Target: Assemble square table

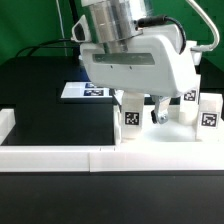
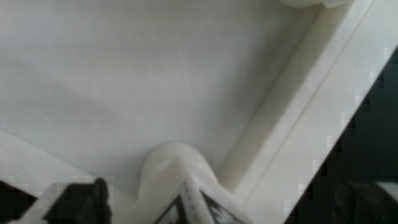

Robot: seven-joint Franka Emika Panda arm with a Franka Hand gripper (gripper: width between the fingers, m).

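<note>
The white square table top (image 1: 172, 140) lies at the exterior view's right, and its flat inside and raised rim (image 2: 143, 80) fill the wrist view. One white tagged leg (image 1: 130, 120) stands upright at the top's corner. My gripper (image 1: 143, 106) hangs right over it. In the wrist view that leg (image 2: 178, 178) rises between my jaws, and the dark finger (image 2: 80, 202) stands apart from it. The gripper (image 2: 199, 212) is open and holds nothing. Two more tagged legs (image 1: 190, 100) (image 1: 208, 114) stand at the far right.
A long low white border wall (image 1: 60, 157) runs along the front and turns up the exterior view's left side. The marker board (image 1: 85, 92) lies flat on the black table behind my hand. A green curtain hangs at the back.
</note>
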